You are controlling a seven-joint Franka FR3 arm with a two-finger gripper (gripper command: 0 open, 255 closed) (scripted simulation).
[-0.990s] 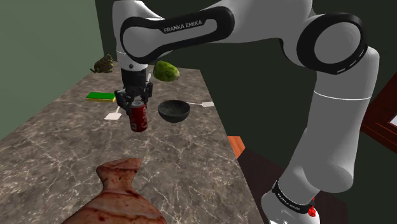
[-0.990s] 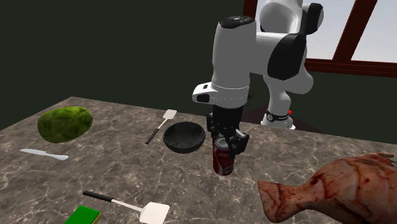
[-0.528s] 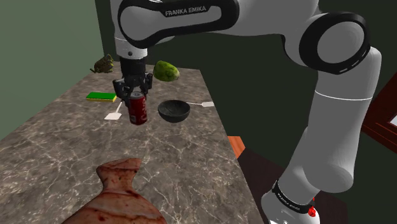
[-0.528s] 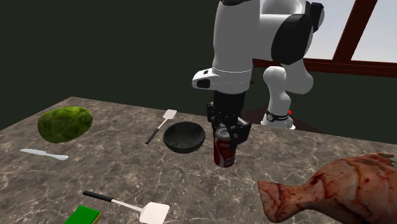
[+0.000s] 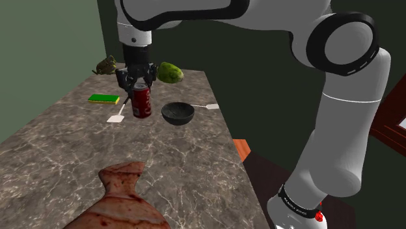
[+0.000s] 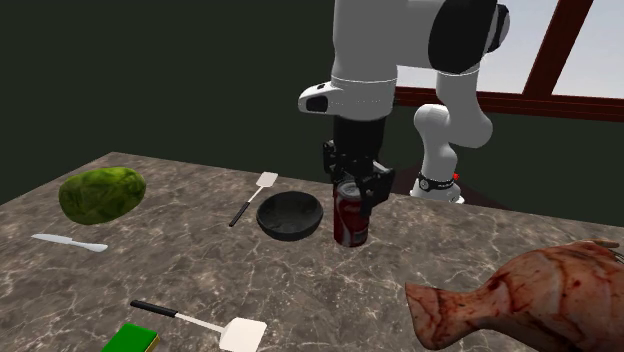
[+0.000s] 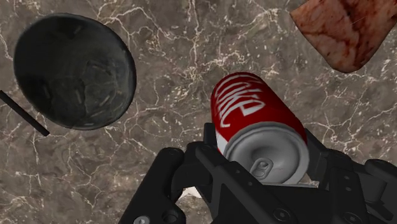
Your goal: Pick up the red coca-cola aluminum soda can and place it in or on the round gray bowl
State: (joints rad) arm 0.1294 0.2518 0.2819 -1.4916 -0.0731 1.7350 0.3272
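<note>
A big lump of raw meat [image 5: 123, 202] lies nearest in the shoulder view. The picture edge cuts it off, so its full shape is hidden. Past it is a wide bare patch of the brown counter [image 5: 189, 162], which is stone with thin white lines.

Next comes the black gripper [image 5: 136, 88], pointing down. Its two fingers are squeezed on the top of the red can [image 5: 142, 103], which stands straight up. In the wrist view the can's rim shows between the fingers and its bottom is hidden. I cannot tell for sure if it is off the counter.

The dark round bowl [image 5: 177, 114] sits just beside the can, not touching it. It looks rough and speckled inside. It is near the counter's edge at the shoulder view's right.

A white spatula [image 5: 117, 117] lies on the can's other side. Farther back are a green sponge [image 5: 104, 99] and a bumpy green lump [image 5: 170, 72].
</note>
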